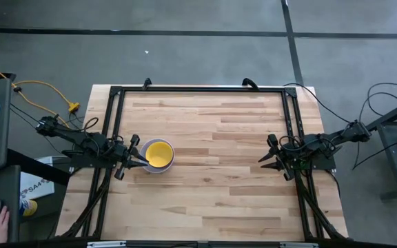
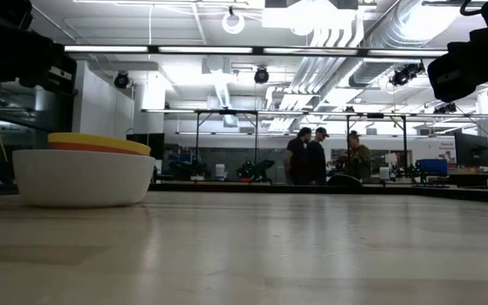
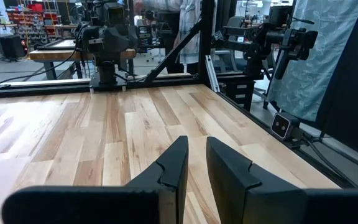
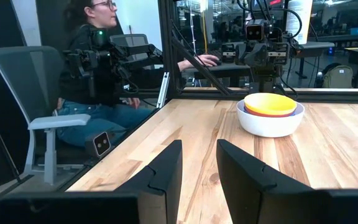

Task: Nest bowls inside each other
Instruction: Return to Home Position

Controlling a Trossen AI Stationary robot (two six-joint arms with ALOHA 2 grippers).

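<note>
Nesting looks done: bowl stack (image 1: 159,156), yellow top, white outermost, beside left gripper (image 3: 196,142); blue probably buried, we can't confirm; right gripper (image 4: 198,144) well apart. Both parted, empty. Only homing left.

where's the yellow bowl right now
The round yellow plastic bowl sits nested topmost inside the white plastic bowl, on the left side of the wooden table in the high view, just beside the left gripper.

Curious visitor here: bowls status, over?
Left gripper open beside bowls; right gripper open at right table edge. Yellow bowl topmost, white bowl outermost. Nothing in the way.
</note>
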